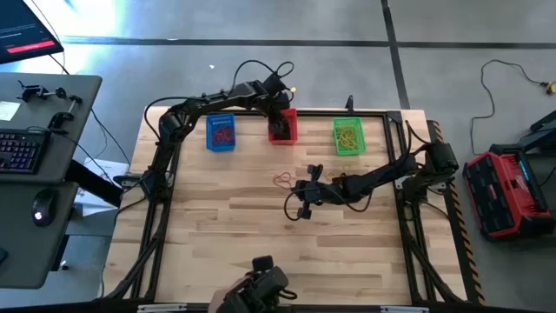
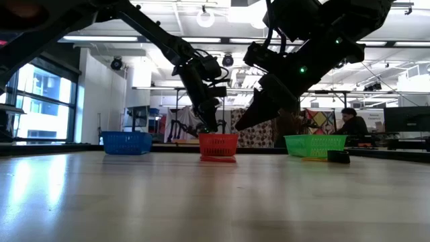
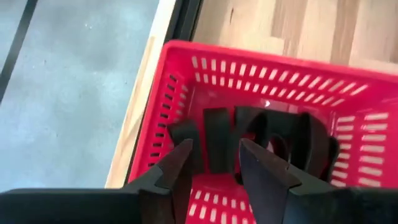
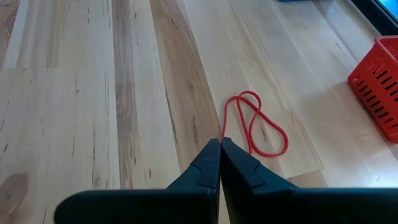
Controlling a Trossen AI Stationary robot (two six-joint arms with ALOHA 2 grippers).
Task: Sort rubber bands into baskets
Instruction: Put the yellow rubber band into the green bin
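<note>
Tools — left tool (image 3: 214, 163) released above red basket (image 3: 186, 81), right tool (image 4: 220, 149) clenched — no labels.

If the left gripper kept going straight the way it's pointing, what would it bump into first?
Probably the black rubber bands lying inside the red basket. The left gripper points down into that basket with its fingers apart, and the bands lie right ahead of them, though the gap is hard to judge.
</note>
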